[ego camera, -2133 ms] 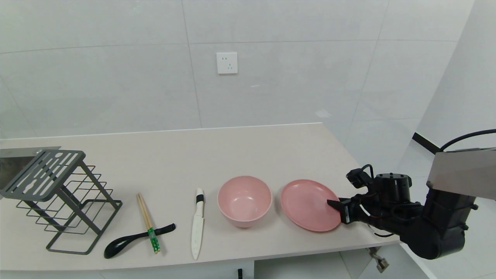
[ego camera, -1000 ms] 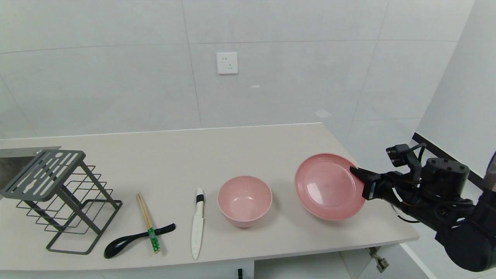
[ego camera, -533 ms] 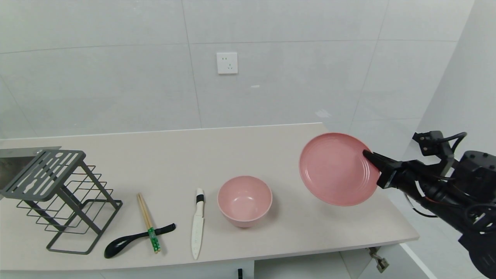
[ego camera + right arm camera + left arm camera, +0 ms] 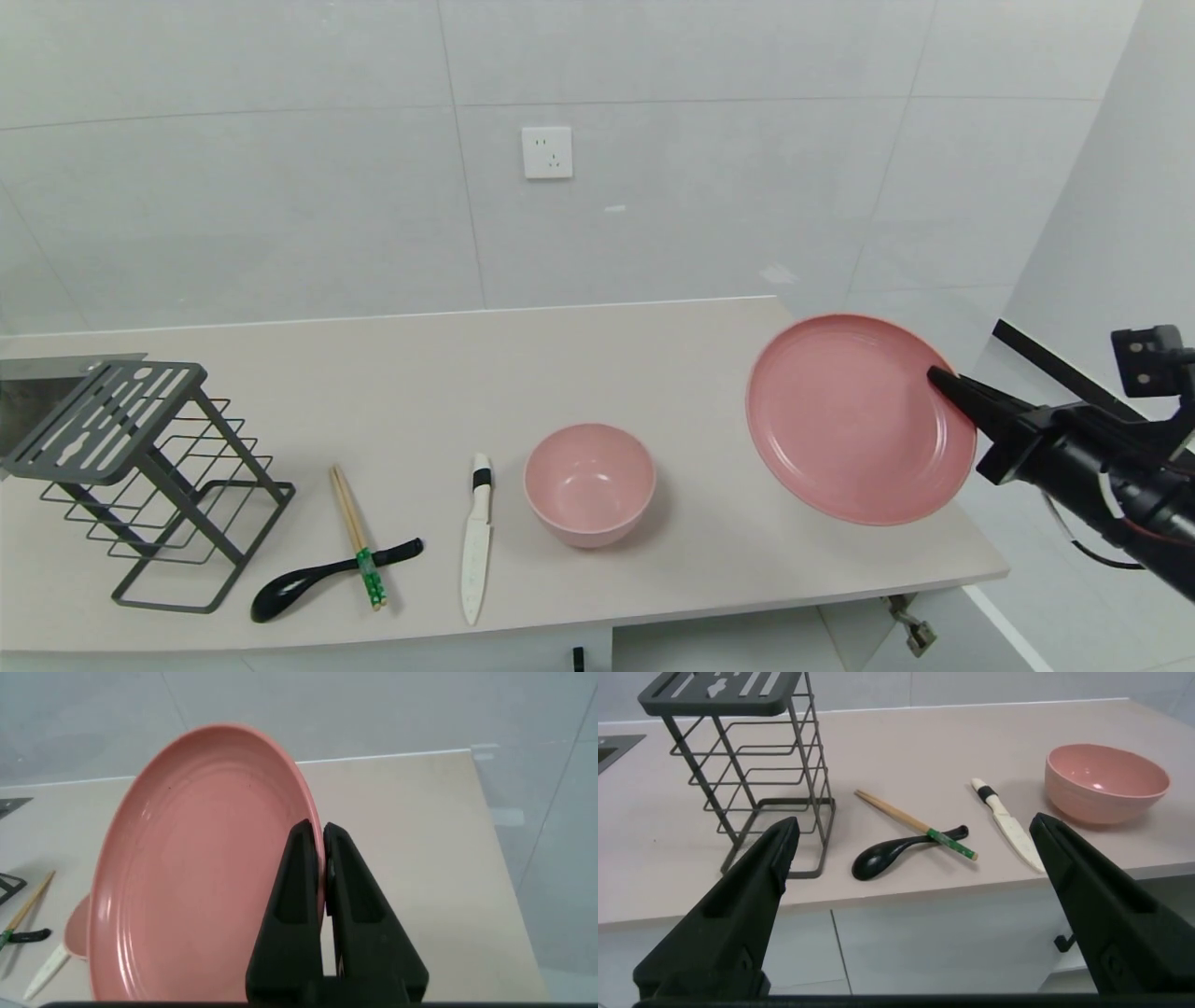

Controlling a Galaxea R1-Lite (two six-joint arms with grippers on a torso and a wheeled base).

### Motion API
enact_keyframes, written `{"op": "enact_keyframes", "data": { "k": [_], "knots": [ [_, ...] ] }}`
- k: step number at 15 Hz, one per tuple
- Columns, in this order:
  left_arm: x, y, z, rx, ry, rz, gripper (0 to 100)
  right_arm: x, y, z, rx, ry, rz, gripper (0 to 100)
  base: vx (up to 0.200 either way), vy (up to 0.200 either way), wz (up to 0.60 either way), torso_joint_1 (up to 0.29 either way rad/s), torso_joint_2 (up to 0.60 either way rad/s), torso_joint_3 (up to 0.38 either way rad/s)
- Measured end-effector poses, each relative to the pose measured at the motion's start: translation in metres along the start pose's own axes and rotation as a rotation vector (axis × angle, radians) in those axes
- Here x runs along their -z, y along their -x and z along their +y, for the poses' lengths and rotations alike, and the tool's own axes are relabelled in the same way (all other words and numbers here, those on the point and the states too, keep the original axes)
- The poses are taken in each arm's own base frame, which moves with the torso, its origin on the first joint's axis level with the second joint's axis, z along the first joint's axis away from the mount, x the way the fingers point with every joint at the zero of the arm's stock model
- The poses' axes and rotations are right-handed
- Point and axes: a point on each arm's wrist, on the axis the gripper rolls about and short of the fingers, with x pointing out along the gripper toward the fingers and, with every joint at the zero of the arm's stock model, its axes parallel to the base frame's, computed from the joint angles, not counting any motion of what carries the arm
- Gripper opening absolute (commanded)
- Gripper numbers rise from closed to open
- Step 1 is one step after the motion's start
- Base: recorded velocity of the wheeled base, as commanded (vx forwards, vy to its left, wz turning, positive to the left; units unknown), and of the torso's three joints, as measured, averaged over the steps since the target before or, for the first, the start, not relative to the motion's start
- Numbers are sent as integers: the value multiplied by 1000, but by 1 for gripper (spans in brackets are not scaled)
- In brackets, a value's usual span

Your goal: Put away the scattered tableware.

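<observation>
Aloft, round ridged pink plate [image 4: 854, 420], rim pinched by right fingers [image 4: 301, 887]; left fingers [image 4: 738, 915] spread wide

The plate [image 4: 854, 420] is smooth pink plastic with a soft sheen and fine ridges near its rim; the bowl [image 4: 589, 483] looks the same. The rack [image 4: 103, 415] is matt dark grey metal wire. The chopsticks [image 4: 355, 534] are pale wood, the spoon [image 4: 322, 571] is glossy black, the knife [image 4: 477, 541] is matt cream, and the countertop [image 4: 560, 364] is matt beige.
</observation>
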Motion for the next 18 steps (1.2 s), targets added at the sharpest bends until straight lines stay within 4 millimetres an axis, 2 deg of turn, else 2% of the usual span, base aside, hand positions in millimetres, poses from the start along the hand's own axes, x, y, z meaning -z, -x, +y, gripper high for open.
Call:
{"op": "enact_keyframes", "data": {
  "k": [6, 7, 9, 11, 14, 18],
  "knots": [
    [-3, 0, 0, -10, -45, -25, 100, -12, 15, 6, -17, -6, -59, 0, 0, 0, 0, 0, 0, 0],
    [-10, 1, 0, -11, -43, -66, 100, -12, 16, 7, -17, -5, -58, 0, 0, 0, 0, 0, 0, 0],
    [-45, 10, 0, -9, -41, -198, 100, -12, 16, 7, -20, -5, -57, 0, 0, 0, 0, 0, 0, 0],
    [-69, 10, -1, 38, -39, -216, 100, -11, 16, 9, -26, -4, -53, 0, 0, 0, 0, 0, 0, 0],
    [-78, -9, 0, 108, -6, -95, 100, -11, 21, 11, -33, -3, -52, 0, 0, 0, 0, 0, 0, 0],
    [-99, -48, -1, 203, 32, 86, 100, -6, 28, 26, -108, 2, -30, 0, 0, 0, 0, 0, 0, 0]
  ]
}}
